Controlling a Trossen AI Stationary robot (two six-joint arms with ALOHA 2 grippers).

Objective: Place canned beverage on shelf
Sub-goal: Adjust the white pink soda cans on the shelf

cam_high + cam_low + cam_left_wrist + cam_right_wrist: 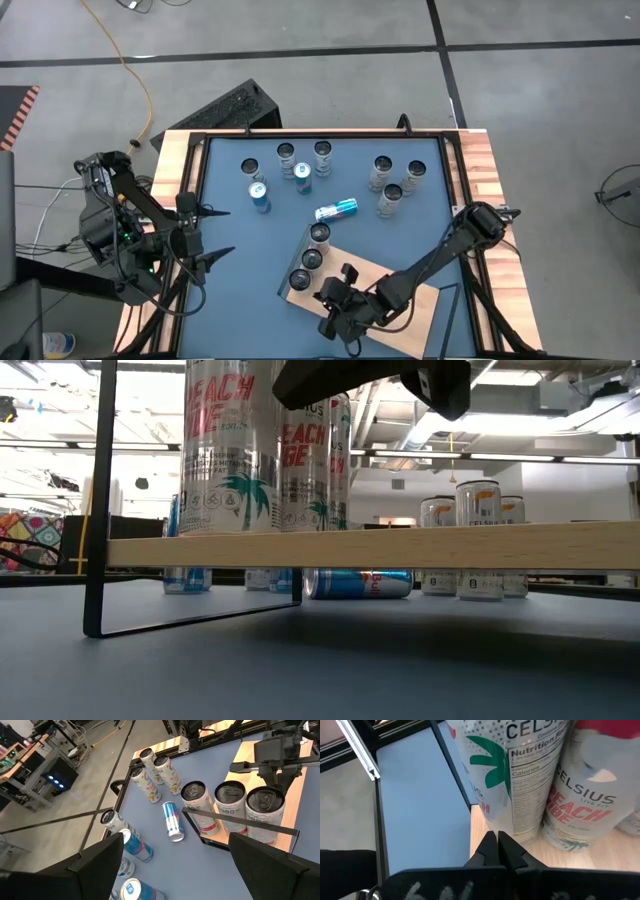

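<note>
- Left gripper (208,232) is parked over the table's left edge, jaws spread wide, nothing held; it is well apart from every can.
- Two blue cans (259,197) and (302,178) are seen upright on the blue table (230,300), left of centre, not yet shelved.
- A third blue can (336,209) is lying on its side near mid-table, long axis running roughly left-right with a slight tilt; it is judged the awkward one, since it needs standing up or a side grip.
- White cans are left upright at the far side: three near the back centre (286,153) and left, (322,150), and three in a cluster toward the right (391,199).
- Shelf (410,300) is set on the near part of the table, its long axis angled diagonally; the board is raised on a dark frame, as shown in the low view.
- Three cans (311,257) are standing upright in a row along the shelf's left edge, so three are counted as done; most of the board is bare.
- Right gripper (338,318) is over the shelf just beside the nearest shelved can, fingers pressed shut, empty.
- Progress is judged as roughly a quarter to a third: nine cans remain on the table.
</note>
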